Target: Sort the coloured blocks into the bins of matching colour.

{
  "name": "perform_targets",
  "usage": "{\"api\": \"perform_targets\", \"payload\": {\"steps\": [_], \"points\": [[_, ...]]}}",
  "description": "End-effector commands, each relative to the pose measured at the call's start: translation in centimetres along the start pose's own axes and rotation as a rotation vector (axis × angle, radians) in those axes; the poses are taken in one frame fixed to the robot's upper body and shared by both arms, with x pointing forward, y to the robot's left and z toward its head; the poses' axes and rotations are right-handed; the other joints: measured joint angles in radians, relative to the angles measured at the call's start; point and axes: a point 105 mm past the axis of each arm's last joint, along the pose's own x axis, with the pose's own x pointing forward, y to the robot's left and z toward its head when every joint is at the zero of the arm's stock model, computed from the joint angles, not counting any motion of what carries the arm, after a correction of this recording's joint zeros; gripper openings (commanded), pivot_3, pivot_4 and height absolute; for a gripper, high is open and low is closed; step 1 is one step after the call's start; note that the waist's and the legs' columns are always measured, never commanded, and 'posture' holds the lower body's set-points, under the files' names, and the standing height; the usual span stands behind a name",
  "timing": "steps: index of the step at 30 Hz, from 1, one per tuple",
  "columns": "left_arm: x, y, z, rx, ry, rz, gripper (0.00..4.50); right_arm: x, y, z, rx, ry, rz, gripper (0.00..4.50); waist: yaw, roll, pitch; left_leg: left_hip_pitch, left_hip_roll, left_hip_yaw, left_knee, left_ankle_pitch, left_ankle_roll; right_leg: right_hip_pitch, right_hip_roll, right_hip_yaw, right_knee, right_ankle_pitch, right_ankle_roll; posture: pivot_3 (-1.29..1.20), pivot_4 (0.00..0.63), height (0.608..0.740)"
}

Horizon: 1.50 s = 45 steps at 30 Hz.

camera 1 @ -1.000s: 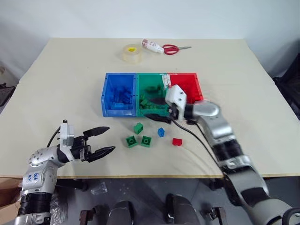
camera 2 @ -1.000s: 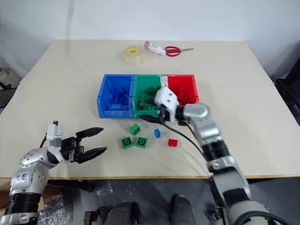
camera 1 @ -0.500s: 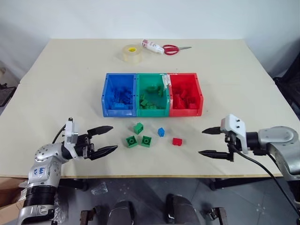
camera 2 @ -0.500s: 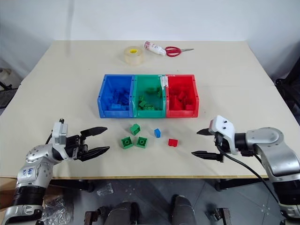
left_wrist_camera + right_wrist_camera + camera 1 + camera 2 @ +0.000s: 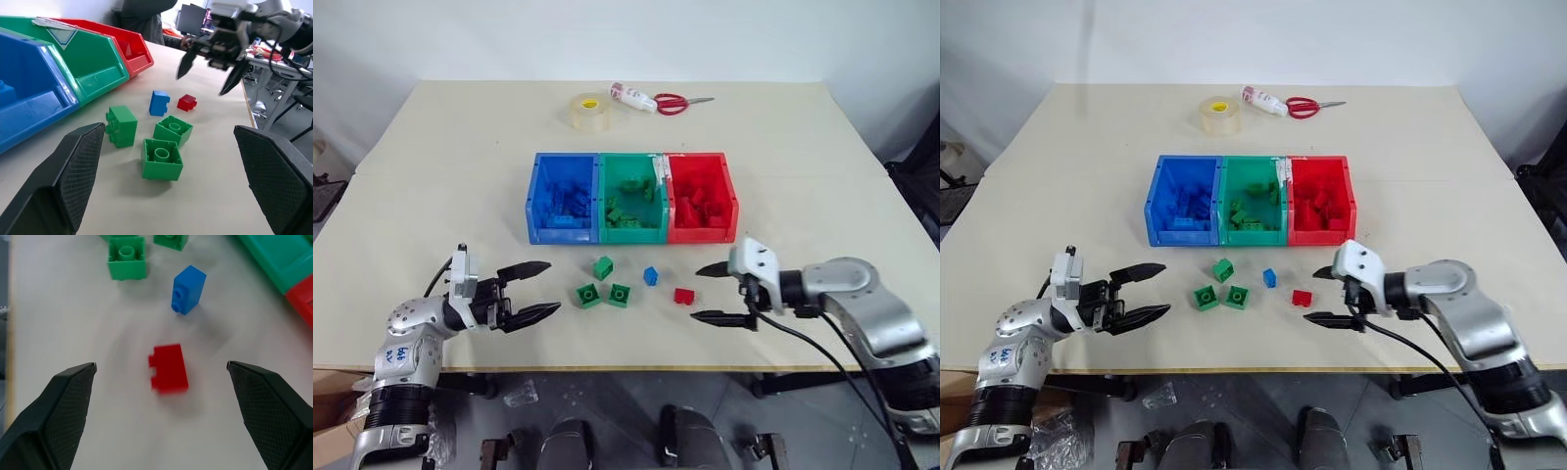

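The small red studded plastic brick [image 5: 168, 368] lies on the table, just before the red plastic bin [image 5: 702, 205]. The right gripper [image 5: 716, 292] is wide open beside it, holding nothing. The left gripper [image 5: 530, 290] is open too. The brick looks light, hard and smooth, so pinch its flat sides.

Laboratory or office-type workroom arranged for robot trials. A plain beige table [image 5: 822, 186] stands against a bare white wall [image 5: 626, 39], carrying only test props: three joined bins [image 5: 632, 197] in blue, green and red, loose toy bricks [image 5: 618, 293], a tape roll [image 5: 588, 110] and scissors [image 5: 672, 101]. The left wrist view shows, beyond the table's edge, a computer monitor [image 5: 190, 21], a cluttered desk [image 5: 274, 51] and a dark-clothed person [image 5: 142, 19].
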Motion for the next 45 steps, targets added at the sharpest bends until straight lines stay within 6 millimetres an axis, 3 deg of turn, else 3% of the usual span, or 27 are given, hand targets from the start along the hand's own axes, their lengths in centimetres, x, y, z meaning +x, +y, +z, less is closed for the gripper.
{"api": "perform_targets", "payload": {"steps": [1,4,14,17,21,27,31,32,35,41,44,45], "points": [[0.0,-0.6,0.7,0.046,-0.016,-0.013,4.50,1.2,-0.4,0.1,-0.015,0.010,-0.003,4.29,0.000,0.000,0.000,0.000,0.000,0.000,0.000,0.000,0.000,0.000,0.000,0.000,0.000,0.000,0.000,0.00,0.150,0.740],[-0.1,-0.9,0.6,0.045,-0.020,-0.007,4.50,1.5,-0.3,0.1,-0.030,0.017,0.016,3.51,0.003,0.000,0.000,-0.001,0.000,0.000,0.000,0.000,0.000,0.000,0.000,0.000,0.000,0.000,0.000,0.00,0.150,0.740],[-0.1,-0.8,0.5,0.042,-0.023,0.000,4.50,0.8,-1.1,2.2,-0.078,-0.040,-0.023,0.17,0.000,0.000,0.000,0.000,0.000,0.000,0.000,0.000,0.000,0.000,0.000,0.000,0.000,0.000,0.000,0.00,0.150,0.740],[0.1,-0.7,0.6,0.043,-0.024,-0.002,4.50,-0.1,-2.7,4.1,-0.096,-0.103,-0.092,0.03,0.000,0.000,0.000,0.000,0.000,0.000,0.000,0.000,0.000,0.000,0.000,0.000,0.000,0.000,0.000,0.00,0.150,0.740],[0.3,-0.5,0.6,0.046,-0.027,-0.010,4.50,-1.9,-7.0,6.5,-0.137,-0.164,-0.265,0.03,-0.001,0.000,0.000,0.000,0.000,0.000,0.000,0.000,0.000,0.000,0.000,0.000,0.001,0.000,0.000,0.00,0.150,0.740],[0.6,-0.3,0.5,0.048,-0.030,-0.017,4.50,-3.1,-12.1,8.0,-0.188,-0.175,-0.455,0.03,-0.003,0.000,0.000,-0.001,0.000,0.001,0.000,0.000,0.000,-0.001,0.000,0.000,0.000,0.000,0.000,0.00,0.150,0.740],[0.7,-0.2,0.5,0.050,-0.033,-0.017,4.50,-2.4,-13.4,8.1,-0.192,-0.186,-0.489,0.03,-0.005,0.001,0.000,0.000,0.000,0.001,-0.001,0.000,0.000,-0.001,0.000,0.000,0.001,0.000,0.000,0.00,0.150,0.740],[0.6,-0.3,0.5,0.051,-0.033,-0.017,4.50,-2.2,-13.2,8.1,-0.197,-0.190,-0.471,0.51,-0.005,0.001,0.000,0.000,0.000,0.001,-0.001,0.000,0.000,-0.001,0.000,0.000,0.000,0.000,0.000,0.00,0.150,0.740],[0.5,-0.4,0.5,0.051,-0.033,-0.011,4.50,-2.2,-12.8,8.4,-0.218,-0.206,-0.453,1.29,-0.004,0.002,0.001,-0.001,0.000,0.001,0.000,0.000,0.000,-0.001,0.000,0.001,0.000,0.000,0.000,0.00,0.150,0.740],[0.3,-0.6,0.4,0.044,-0.027,-0.011,4.50,-3.4,-12.0,8.0,-0.237,-0.209,-0.437,3.29,-0.002,0.002,0.001,-0.001,0.000,0.001,0.000,0.000,0.000,-0.001,0.000,0.001,0.001,0.000,0.000,0.00,0.150,0.740],[0.3,-0.7,0.4,0.044,-0.026,-0.019,4.50,-4.1,-10.3,7.4,-0.220,-0.207,-0.374,4.35,0.000,0.002,0.001,-0.001,0.000,0.001,0.000,0.000,0.000,-0.001,0.000,0.001,0.000,0.000,0.000,0.00,0.150,0.740],[0.3,-0.7,0.4,0.044,-0.026,-0.023,4.50,-4.3,-9.4,6.9,-0.209,-0.203,-0.334,4.46,0.001,0.002,0.001,-0.001,0.000,0.001,0.000,0.000,0.000,-0.001,0.000,0.001,0.000,0.000,0.000,0.00,0.150,0.740]]}}
